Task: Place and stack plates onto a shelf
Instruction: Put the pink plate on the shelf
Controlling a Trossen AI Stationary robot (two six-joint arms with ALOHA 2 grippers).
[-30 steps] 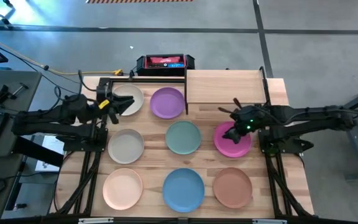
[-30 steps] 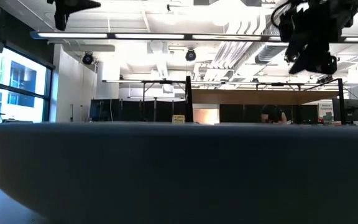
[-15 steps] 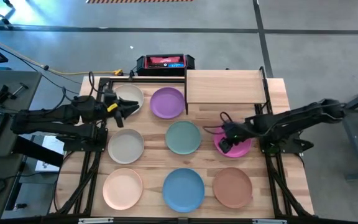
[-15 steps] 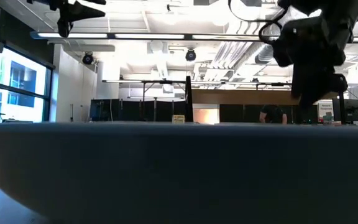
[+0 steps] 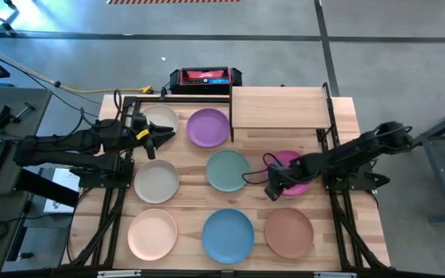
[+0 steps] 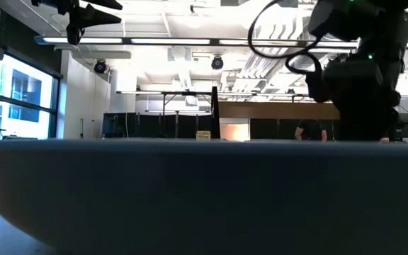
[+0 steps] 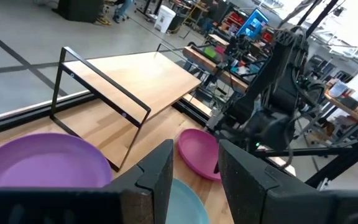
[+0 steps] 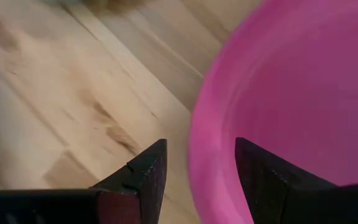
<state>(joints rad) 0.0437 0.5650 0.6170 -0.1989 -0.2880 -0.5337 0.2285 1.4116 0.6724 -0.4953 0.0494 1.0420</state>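
Note:
Eight plates lie flat on the slatted table: cream [image 5: 161, 120], purple [image 5: 208, 127], grey-beige [image 5: 157, 181], teal [image 5: 228, 171], magenta [image 5: 290, 162], peach-pink [image 5: 152, 234], blue [image 5: 228, 234] and terracotta [image 5: 289, 232]. The shelf [image 5: 280, 108] stands at the far right with a bare board. My right gripper [image 5: 272, 187] is low at the magenta plate's left rim and open. In its wrist view the right gripper [image 8: 201, 144] straddles that rim. My left gripper [image 5: 157, 139] hovers open beside the cream plate's near right edge, high above the table [image 6: 94, 10]. My right gripper stands open across the magenta plate's left rim [image 8: 194, 134], coming from above and slanting toward the table's left. One finger [image 8: 272, 180] is over the plate's inside, the other [image 8: 145, 177] over the bare wood outside. Whether either finger touches the plate I cannot tell.
A black and red device [image 5: 205, 77] sits beyond the table's far edge. The shelf's black posts [image 7: 98, 87] rise next to the purple plate [image 7: 36, 162]. A dark blurred shape [image 6: 204, 191] fills the lower half of the low view. Bare wood lies between the plates.
My right gripper has come down from above the magenta plate and moved toward the table's left and near edge, ending low at the plate's left rim. My left gripper has shifted a little toward the table's right. No plate has moved.

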